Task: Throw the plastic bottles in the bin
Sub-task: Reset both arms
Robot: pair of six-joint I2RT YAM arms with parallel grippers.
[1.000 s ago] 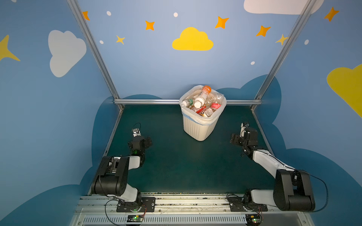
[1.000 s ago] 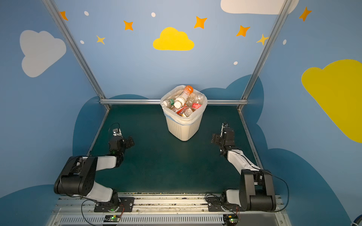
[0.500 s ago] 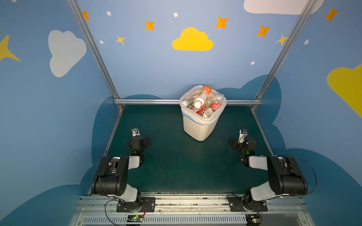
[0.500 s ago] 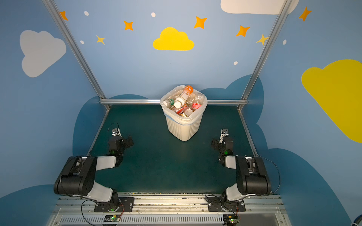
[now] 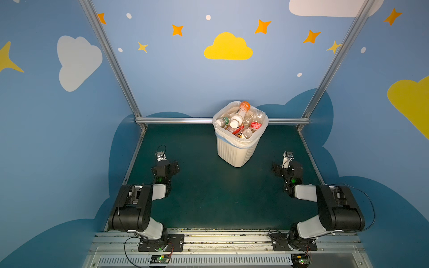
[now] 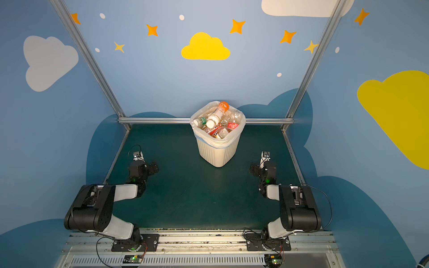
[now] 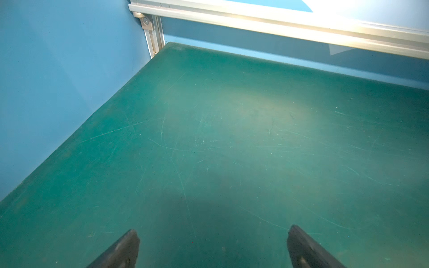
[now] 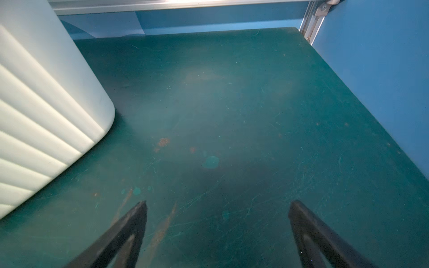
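**Item:** plastic bottles (image 5: 249,126); all those visible lie heaped inside the bin (image 5: 234,150), piled up to its rim; no bottle shows on the green surface (image 5: 209,197) in any view.

**Topmost:** an orange-labelled bottle (image 5: 240,112); tilted; its long axis runs from the back rim down toward the front, white cap lowest.

**Bin:** upright at the back middle of the surface; ahead of and between both arms.

**Left claw** (image 7: 213,232): jaws spread wide, nothing between them; low over bare surface; well apart from the bin.

**Right claw** (image 8: 218,204): jaws spread wide, empty; the nearer of the two, with the bin's ribbed wall close on its inner side.

**Judgement:** nothing appears left to fetch; the task looks finished.
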